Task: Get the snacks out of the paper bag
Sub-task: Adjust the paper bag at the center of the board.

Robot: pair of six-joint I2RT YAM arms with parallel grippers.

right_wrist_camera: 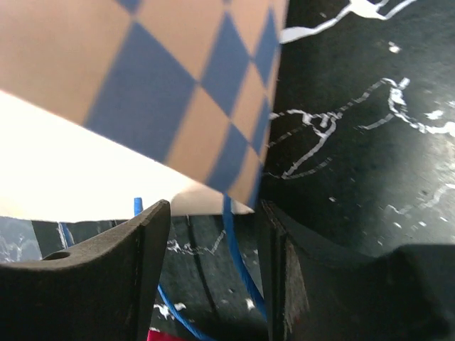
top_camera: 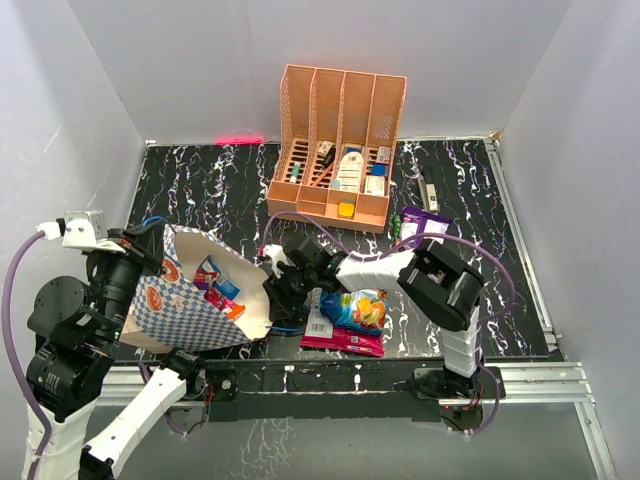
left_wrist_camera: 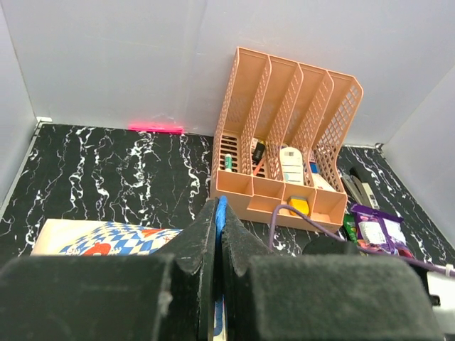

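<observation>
The paper bag [top_camera: 185,300], blue-and-white checked, lies tilted at the front left with its white mouth open to the right. Several snacks [top_camera: 215,283] show inside it. My left gripper [top_camera: 152,245] is shut on the bag's blue string handle [left_wrist_camera: 222,207], holding the upper rim up. My right gripper [top_camera: 278,288] is open at the bag's lower mouth edge. In the right wrist view the bag's checked corner [right_wrist_camera: 178,92] and the other blue string handle [right_wrist_camera: 238,249] lie between its fingers [right_wrist_camera: 153,234]. A blue-orange packet [top_camera: 357,308], a pink-red packet [top_camera: 340,340] and a purple packet [top_camera: 422,222] lie on the table.
The orange slotted organizer [top_camera: 340,145] with small bottles and boxes stands at the back middle; it also shows in the left wrist view [left_wrist_camera: 284,142]. A purple cable [top_camera: 470,250] loops over the right arm. White walls enclose the black marbled table [top_camera: 210,190].
</observation>
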